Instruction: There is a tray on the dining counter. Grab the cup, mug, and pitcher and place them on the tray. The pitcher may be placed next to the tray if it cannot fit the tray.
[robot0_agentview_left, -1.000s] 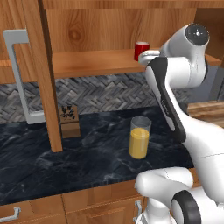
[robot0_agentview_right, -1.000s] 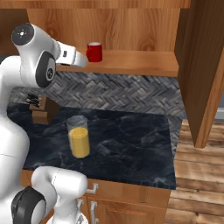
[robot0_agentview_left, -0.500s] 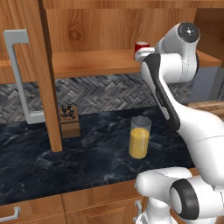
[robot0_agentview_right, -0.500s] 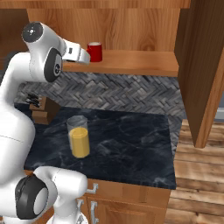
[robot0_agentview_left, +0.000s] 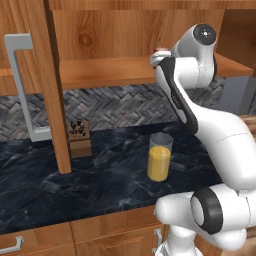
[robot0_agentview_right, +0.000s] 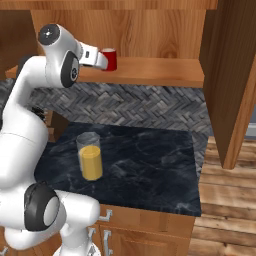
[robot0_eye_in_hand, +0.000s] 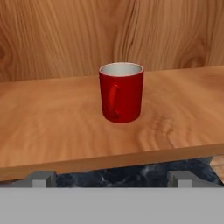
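The red mug (robot0_eye_in_hand: 121, 92) stands upright on the wooden shelf (robot0_eye_in_hand: 52, 131) above the counter (robot0_agentview_right: 145, 165), its handle turned toward the gripper (robot0_eye_in_hand: 112, 177). The jaws stand wide apart, level with the shelf edge and just short of the mug. Best to advance straight so the fingers pass either side of the body, clear of the handle, then close and lift before pulling back. The pitcher (robot0_agentview_left: 160, 157) waits on the counter below.

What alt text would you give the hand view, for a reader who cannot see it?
A red mug with a white inside stands upright on a wooden shelf, its handle turned toward the camera and slightly left, against a wood-grain back panel. The gripper has its jaws wide open, short of the shelf's front edge and apart from the mug; black marbled counter shows below the shelf.
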